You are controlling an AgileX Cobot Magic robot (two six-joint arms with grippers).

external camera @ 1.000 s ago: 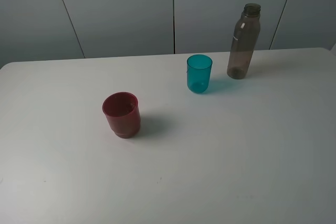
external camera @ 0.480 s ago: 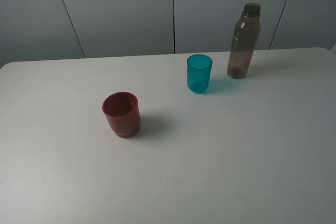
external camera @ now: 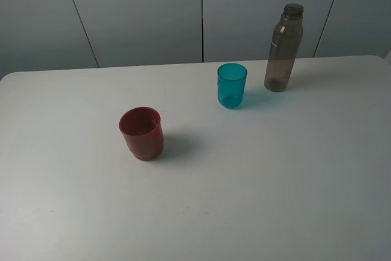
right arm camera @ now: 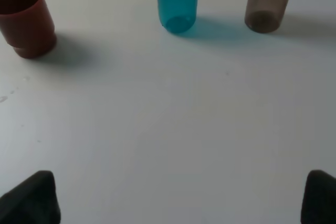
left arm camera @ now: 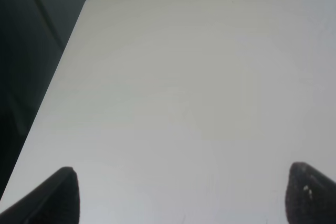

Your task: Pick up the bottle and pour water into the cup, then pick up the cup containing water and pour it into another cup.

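Observation:
The tall smoky grey-brown bottle (external camera: 283,48) stands upright at the back right of the white table (external camera: 256,175); its lower part shows in the right wrist view (right arm camera: 269,1). The teal cup (external camera: 232,85) (right arm camera: 177,1) stands just left of it. The dark red cup (external camera: 142,133) (right arm camera: 25,19) sits nearer the middle left. Neither arm appears in the high view. My right gripper (right arm camera: 178,198) is open, well short of all three, with nothing between its fingertips (right arm camera: 34,198). My left gripper (left arm camera: 181,195) is open over bare table.
The table's rounded left back corner (left arm camera: 92,1) and its left edge show in the left wrist view, with a dark drop beyond. Grey wall panels (external camera: 140,10) stand behind the table.

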